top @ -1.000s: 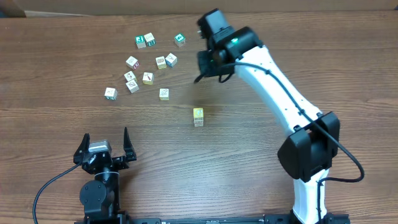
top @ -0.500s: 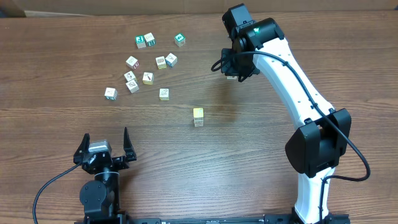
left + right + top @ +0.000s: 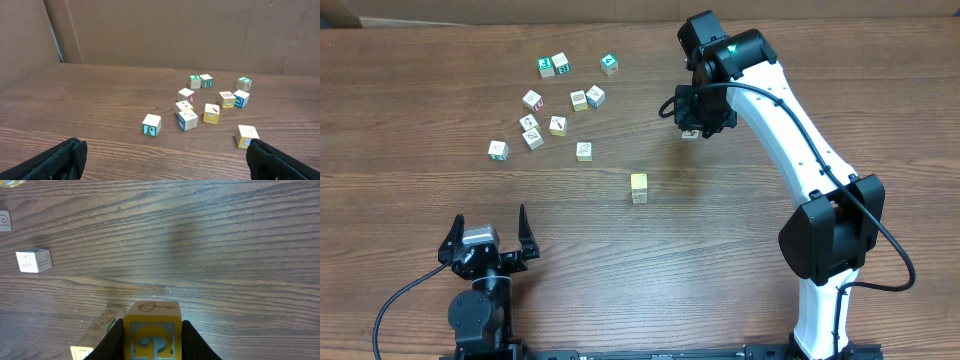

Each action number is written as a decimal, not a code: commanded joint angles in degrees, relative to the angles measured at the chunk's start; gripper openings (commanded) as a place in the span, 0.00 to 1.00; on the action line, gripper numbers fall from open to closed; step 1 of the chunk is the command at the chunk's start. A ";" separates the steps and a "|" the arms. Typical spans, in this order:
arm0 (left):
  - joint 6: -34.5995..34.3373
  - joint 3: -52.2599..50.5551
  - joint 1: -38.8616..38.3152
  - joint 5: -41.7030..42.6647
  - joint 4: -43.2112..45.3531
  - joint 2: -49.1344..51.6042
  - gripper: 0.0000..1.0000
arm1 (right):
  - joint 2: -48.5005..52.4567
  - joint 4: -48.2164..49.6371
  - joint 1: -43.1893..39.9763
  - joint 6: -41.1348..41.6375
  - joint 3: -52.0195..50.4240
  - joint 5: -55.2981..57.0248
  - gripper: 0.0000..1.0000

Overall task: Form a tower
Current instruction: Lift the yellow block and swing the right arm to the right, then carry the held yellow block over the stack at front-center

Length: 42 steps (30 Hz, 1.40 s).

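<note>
The narrow tower of small wooden cubes stands alone near the middle of the brown wood-grain worktop. Its long axis is upright and its yellow top face is turned to the overhead camera (bare boards lie all round it). Farther back and to one side, well apart, the right pincer is clamped on a wooden cube with a yellow-and-blue face. Scattered loose wooden cubes sit toward the far-left. The left pincer rests by the near edge, fingers spread wide, empty.
</note>
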 commanded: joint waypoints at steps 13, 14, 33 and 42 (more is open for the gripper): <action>1.29 -0.20 -0.11 0.07 0.11 -0.59 0.99 | -15.58 -1.81 0.15 2.84 0.79 -0.74 0.16; 1.29 -0.20 -0.11 0.07 0.11 -0.59 0.99 | -16.57 -2.16 0.15 2.86 0.79 -0.76 0.16; 1.29 -0.20 -0.11 0.07 0.11 -0.59 1.00 | -20.94 -6.91 0.15 3.48 0.76 -3.58 0.07; 1.29 -0.20 -0.11 0.07 0.09 -0.59 1.00 | -20.31 -8.63 0.15 3.04 0.72 -1.01 0.04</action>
